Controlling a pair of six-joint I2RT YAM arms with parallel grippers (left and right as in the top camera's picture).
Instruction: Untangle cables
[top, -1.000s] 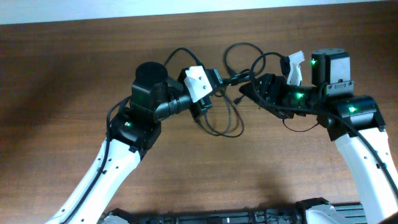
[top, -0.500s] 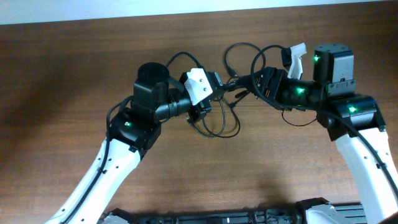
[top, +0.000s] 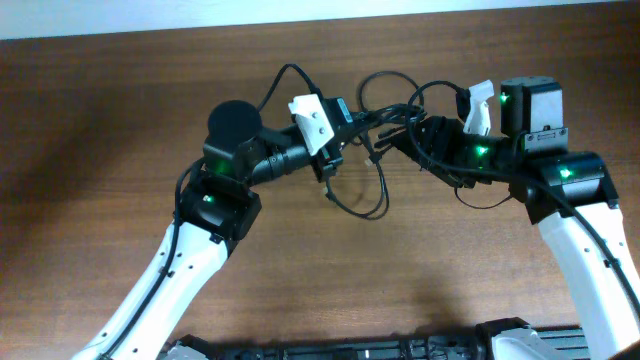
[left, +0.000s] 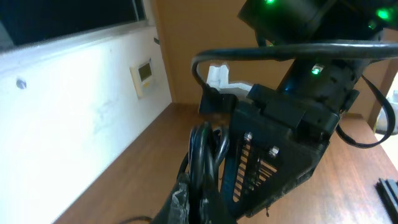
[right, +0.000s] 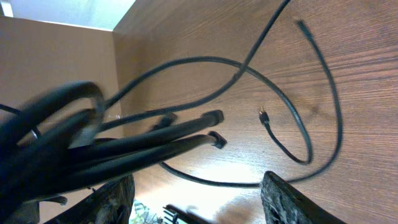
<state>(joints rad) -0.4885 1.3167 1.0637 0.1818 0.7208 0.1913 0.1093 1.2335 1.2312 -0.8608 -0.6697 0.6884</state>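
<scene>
Two arms meet near the top middle of the overhead view, with the cables (top: 375, 118) strung between them above the brown wooden surface (top: 120, 120).

Left pincer (top: 343, 125) is clenched on the cables. In its wrist view you can see several black strands looped together and running down into the closed fingers (left: 180, 199) at the bottom middle of the frame. One more strand arcs across the top of that frame, in front of the other arm.

Right pincer (top: 402, 135) sits just right of the left one, pointing at it, and the two are near each other but not touching. Its fingers (right: 283, 199) are spread wide, so it's released. Between the tips I only see bare wood and one thin strand hanging above it. A thick, blurry bunch of cords crosses the left half of the right wrist view, close to the lens. I can't tell whether it touches the fingers.

Rest of the cables: a couple of loops stick up toward the top centre of the overhead frame, and one long loop droops down below the left pincer toward the middle. A small plug end shows in the right wrist view, centre right, hanging above the surface.
</scene>
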